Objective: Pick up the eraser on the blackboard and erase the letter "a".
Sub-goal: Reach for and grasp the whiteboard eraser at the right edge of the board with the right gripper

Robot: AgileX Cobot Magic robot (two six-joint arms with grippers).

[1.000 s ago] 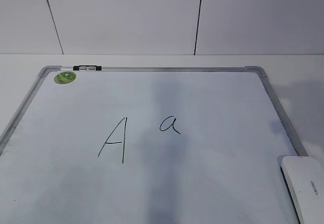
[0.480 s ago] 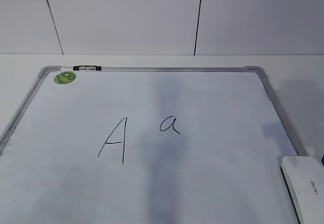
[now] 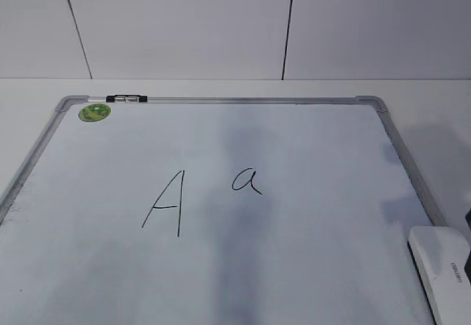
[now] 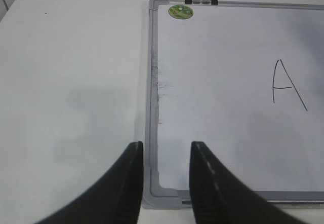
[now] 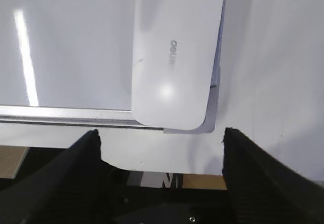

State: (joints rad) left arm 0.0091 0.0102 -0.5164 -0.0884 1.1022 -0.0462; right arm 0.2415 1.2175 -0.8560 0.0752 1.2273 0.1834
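The blackboard (image 3: 243, 100) is a white board in a silver-grey frame, lying flat on the table. The small cursive letter "a" (image 3: 246, 181) is near its middle, right of a taller capital "A" (image 3: 165, 204). The white eraser (image 3: 444, 266) lies on the board's near right corner. In the right wrist view the eraser (image 5: 174, 51) shows grey lettering and overlaps the frame (image 5: 61, 113). My right gripper (image 5: 161, 133) is wide open and empty, just short of the eraser's near end. My left gripper (image 4: 164, 148) is open and empty over the board's near left corner (image 4: 152, 82).
A round green sticker (image 3: 94, 112) and a small black clip (image 3: 126, 98) sit at the board's far left corner. White table (image 4: 71, 82) surrounds the board, with a panelled wall behind. The table's near edge (image 5: 167, 172) shows under my right gripper.
The shadow on the board's right side has slid nearer, toward the eraser. A dark sliver has appeared at the exterior view's right edge. The board, letters and eraser have not moved.
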